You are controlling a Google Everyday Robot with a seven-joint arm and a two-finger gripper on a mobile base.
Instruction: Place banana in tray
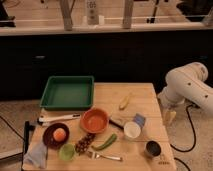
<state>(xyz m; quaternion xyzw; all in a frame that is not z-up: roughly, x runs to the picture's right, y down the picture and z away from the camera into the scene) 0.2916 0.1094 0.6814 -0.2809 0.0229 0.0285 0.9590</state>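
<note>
The banana [125,101], small and pale yellow, lies on the wooden table [140,92] right of centre, toward the far edge. The dark green tray [67,93] stands at the table's far left corner with nothing visible in it. My white arm [187,86] comes in from the right. My gripper [169,116] hangs beside the table's right edge, to the right of the banana and a little nearer, apart from it.
An orange bowl [94,120] sits in front of the tray. Nearby are a white cup [132,129], a dark metal cup [153,148], a green pepper [105,142], a fork [106,156], a dark bowl holding an orange [56,135], a small green cup [66,151] and a cloth [36,154].
</note>
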